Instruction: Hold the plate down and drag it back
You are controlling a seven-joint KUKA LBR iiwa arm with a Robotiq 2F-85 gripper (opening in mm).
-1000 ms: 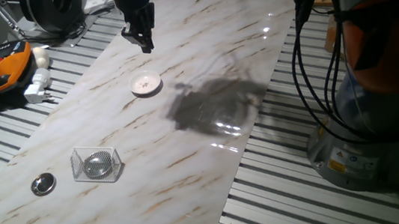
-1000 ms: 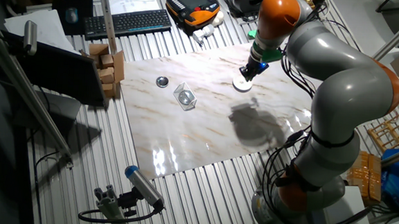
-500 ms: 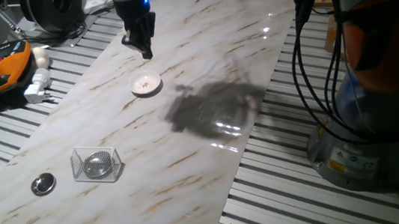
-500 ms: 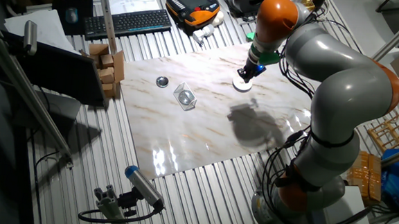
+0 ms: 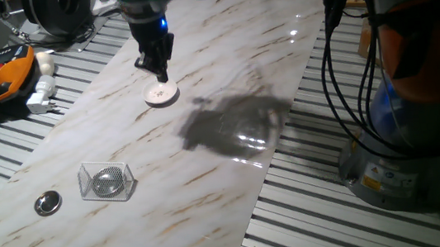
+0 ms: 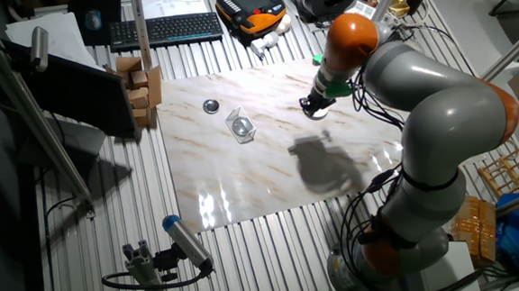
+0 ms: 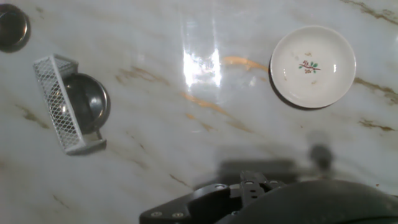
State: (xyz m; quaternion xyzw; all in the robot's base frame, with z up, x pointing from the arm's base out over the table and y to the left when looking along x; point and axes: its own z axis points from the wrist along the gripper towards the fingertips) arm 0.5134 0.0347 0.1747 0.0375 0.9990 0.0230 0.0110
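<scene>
The plate (image 5: 161, 94) is a small round white dish lying flat on the marble board. In the hand view it (image 7: 313, 66) sits at the upper right, with a small floral mark in its centre. In the other fixed view it (image 6: 318, 112) is partly hidden by the hand. My gripper (image 5: 159, 74) hangs well above the plate's far edge with its fingers pressed together and nothing between them. It also shows in the other fixed view (image 6: 310, 103). It does not touch the plate. The fingertips do not show in the hand view.
A wire mesh basket (image 5: 107, 181) holding a shiny metal disc lies at the board's near left, with a second metal disc (image 5: 47, 203) beside it. Both show in the hand view (image 7: 71, 104) (image 7: 12, 26). An orange pendant (image 5: 6, 71) and a white plug (image 5: 41, 98) lie off the board.
My gripper has come down and toward the plate, and is still well above its far edge. The plate, basket and discs have not moved.
</scene>
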